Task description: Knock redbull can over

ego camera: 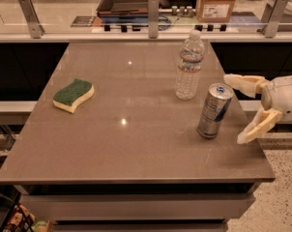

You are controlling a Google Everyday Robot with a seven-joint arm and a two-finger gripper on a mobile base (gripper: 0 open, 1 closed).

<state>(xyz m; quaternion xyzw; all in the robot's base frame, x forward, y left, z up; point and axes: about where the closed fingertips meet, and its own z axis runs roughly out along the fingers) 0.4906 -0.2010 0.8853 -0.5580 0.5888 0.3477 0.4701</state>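
Note:
The redbull can (214, 110) stands upright on the brown table (136, 144), near its right edge. It is silver and blue with a silver top. My gripper (234, 108) is just to the right of the can, at about its height, with its two cream fingers (246, 84) spread wide apart. One finger reaches toward the can's top right, the other (255, 128) hangs lower by the table's edge. Neither finger touches the can.
A clear plastic water bottle (189, 65) with a white cap stands just behind and left of the can. A green and yellow sponge (73, 94) lies at the table's left. A glass rail with metal posts (153, 16) runs along the far side.

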